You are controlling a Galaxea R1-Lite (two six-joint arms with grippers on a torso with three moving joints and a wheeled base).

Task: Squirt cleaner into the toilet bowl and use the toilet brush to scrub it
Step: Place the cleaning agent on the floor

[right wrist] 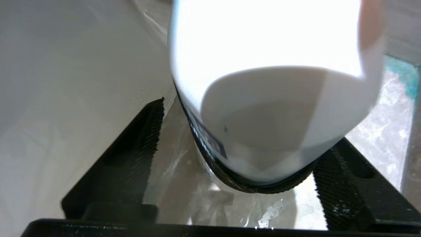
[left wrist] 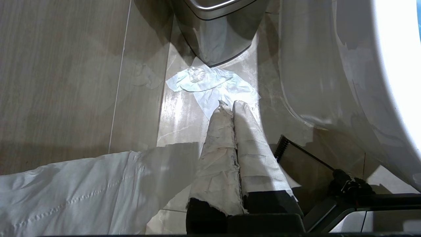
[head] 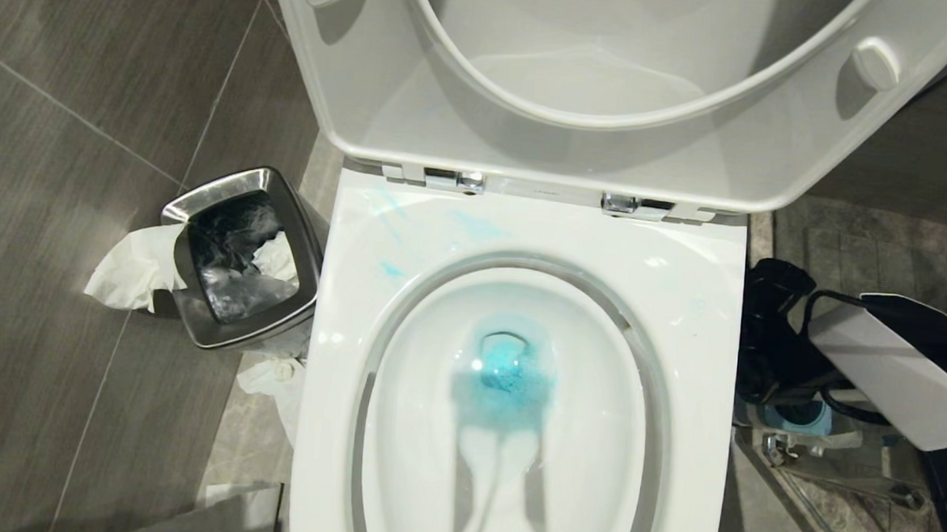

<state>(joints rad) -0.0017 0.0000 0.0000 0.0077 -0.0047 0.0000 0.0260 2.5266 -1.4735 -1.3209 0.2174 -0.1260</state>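
You are looking down into the large white glossy ceramic toilet bowl [head: 513, 430], which fills the centre and lower part of the head view with its seat and lid raised at the top of the frame. The thin turquoise-blue cleaner [head: 502, 373] pools at the drain in the middle of the basin, and paler smears of it mark the broad rim at upper left. To the left of the bowl stands a small square steel bin [head: 241, 255] with crumpled white paper [head: 135, 266] hanging over its side. At the right edge your right arm [head: 889, 377] reaches down beside the bowl. In the right wrist view the right gripper [right wrist: 235, 148] has its black ribbed fingers [right wrist: 138, 154] spread wide, a rounded white object [right wrist: 269, 108] sitting between them; whether either finger touches it you cannot tell. In the left wrist view the left gripper [left wrist: 233, 107], its fingers wrapped in white paper, is closed and empty, low near the floor beside the bin.
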